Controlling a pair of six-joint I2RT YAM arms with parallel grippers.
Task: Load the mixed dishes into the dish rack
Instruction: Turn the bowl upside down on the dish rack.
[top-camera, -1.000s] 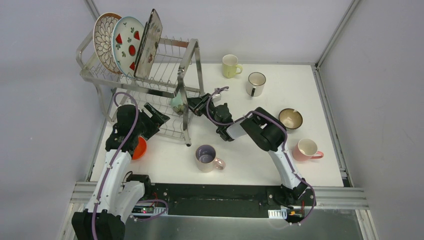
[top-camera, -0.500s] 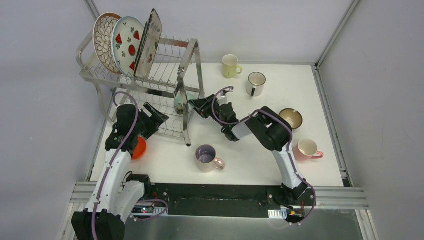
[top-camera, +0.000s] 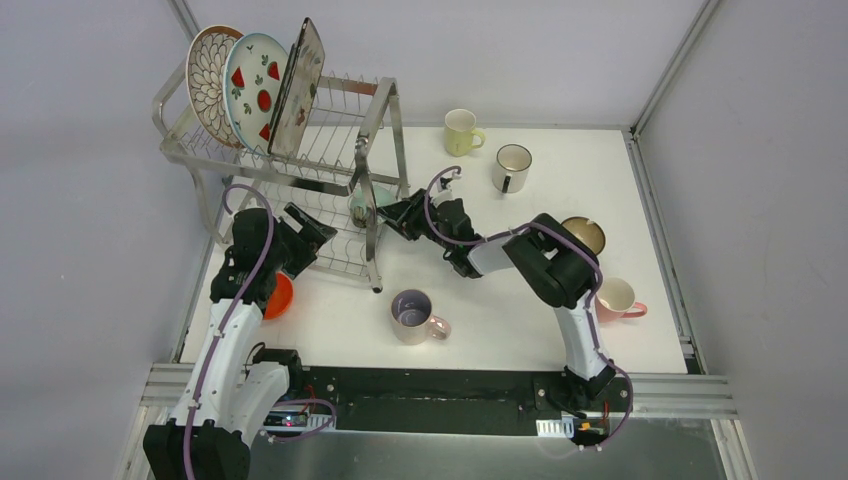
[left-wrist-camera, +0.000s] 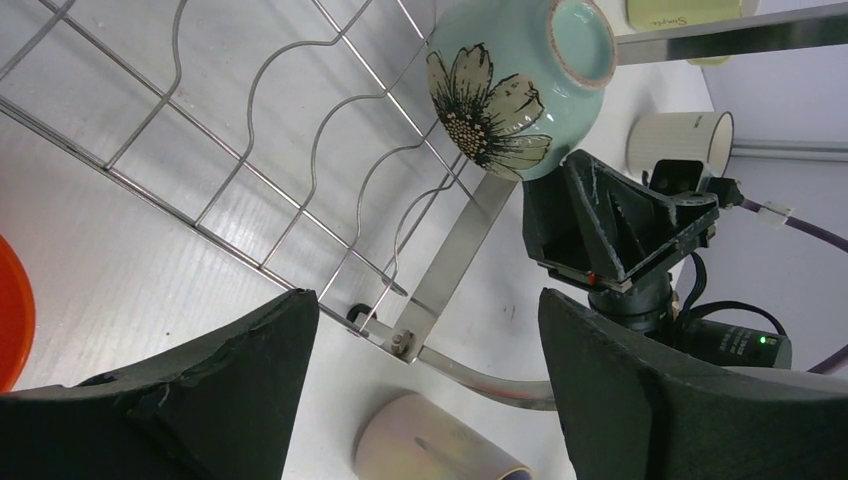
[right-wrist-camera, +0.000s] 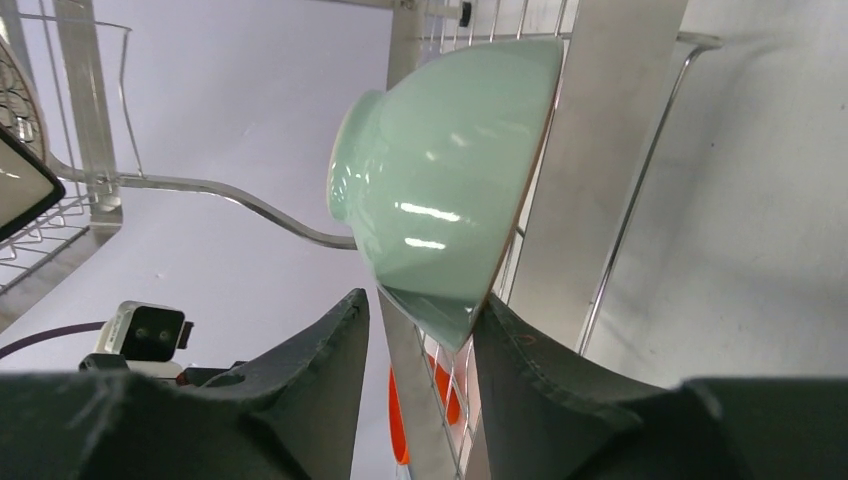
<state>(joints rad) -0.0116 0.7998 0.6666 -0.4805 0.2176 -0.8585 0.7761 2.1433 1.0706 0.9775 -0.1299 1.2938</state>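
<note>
Right gripper was part open around the rim of the mint bowl, which stood on edge just beside the right end post of the dish rack, at its lower tier. Over the last second the bowl had barely shifted while the right arm's elbow swung right, so it looked delivered and already let go. Left gripper hung wide apart and empty over the lower tier's near-left wires, the orange bowl on the table beneath it.
</note>
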